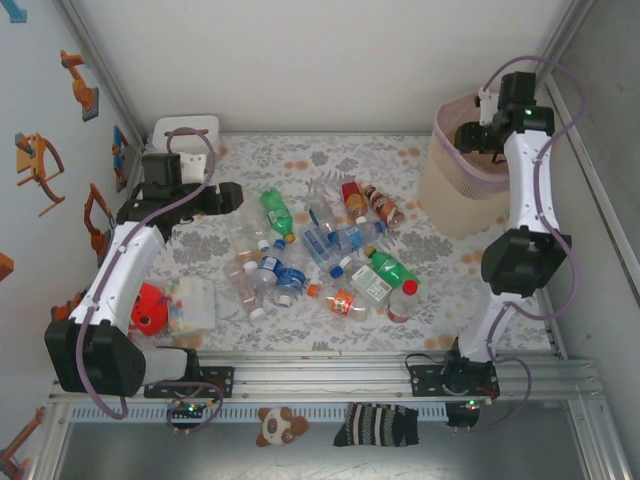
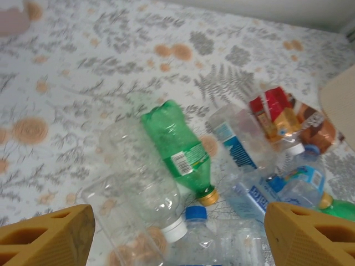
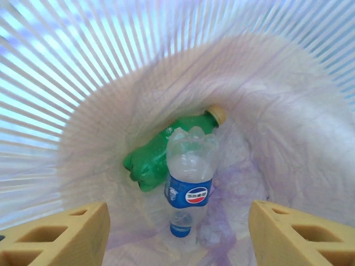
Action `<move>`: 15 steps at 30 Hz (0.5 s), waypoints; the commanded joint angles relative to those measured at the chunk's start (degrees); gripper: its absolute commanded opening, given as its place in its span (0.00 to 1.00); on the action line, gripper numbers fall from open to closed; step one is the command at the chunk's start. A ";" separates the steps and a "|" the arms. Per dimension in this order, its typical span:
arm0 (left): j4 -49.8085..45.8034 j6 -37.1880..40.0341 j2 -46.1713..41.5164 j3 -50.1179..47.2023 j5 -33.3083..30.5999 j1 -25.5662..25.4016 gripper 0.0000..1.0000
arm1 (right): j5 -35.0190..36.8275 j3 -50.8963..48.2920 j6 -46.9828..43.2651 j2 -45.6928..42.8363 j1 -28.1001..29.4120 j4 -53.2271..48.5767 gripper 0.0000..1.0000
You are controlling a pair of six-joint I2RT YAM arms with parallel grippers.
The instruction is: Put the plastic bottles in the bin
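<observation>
Several plastic bottles (image 1: pixel 345 240) lie in a heap mid-table: clear with blue caps, green, and red-labelled. My left gripper (image 1: pixel 232 196) hovers at the heap's left edge, open, with nothing held. Below and between its fingers (image 2: pixel 47 235) lie a green bottle with a gold cap (image 2: pixel 177 149), a clear bottle with a white cap (image 2: pixel 138 188) and a blue-capped one (image 2: pixel 195 213). My right gripper (image 1: pixel 468 135) hangs open over the bin (image 1: pixel 455 190). Inside the lined bin (image 3: pixel 288 111) lie a green bottle (image 3: pixel 150 160) and a clear blue-labelled bottle (image 3: pixel 189 183), cap down, free of the fingers (image 3: pixel 66 238).
A white-and-pink tissue box (image 1: pixel 186 133) sits at the back left. A clear boxy container (image 1: pixel 192 303) with a red object (image 1: pixel 148 308) stands by the left arm's base. A toy bear (image 1: pixel 272 425) and a striped sock (image 1: pixel 378 425) lie on the front ledge. Walls close in both sides.
</observation>
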 commanded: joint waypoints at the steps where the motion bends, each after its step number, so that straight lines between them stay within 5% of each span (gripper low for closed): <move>1: -5.02 -5.26 1.90 1.64 -4.88 0.18 0.79 | 0.19 -2.49 3.84 -5.08 -0.20 3.24 0.64; 15: -9.98 -15.40 16.37 2.83 -4.96 0.32 0.67 | -2.43 -17.86 12.84 -24.48 1.75 16.64 0.59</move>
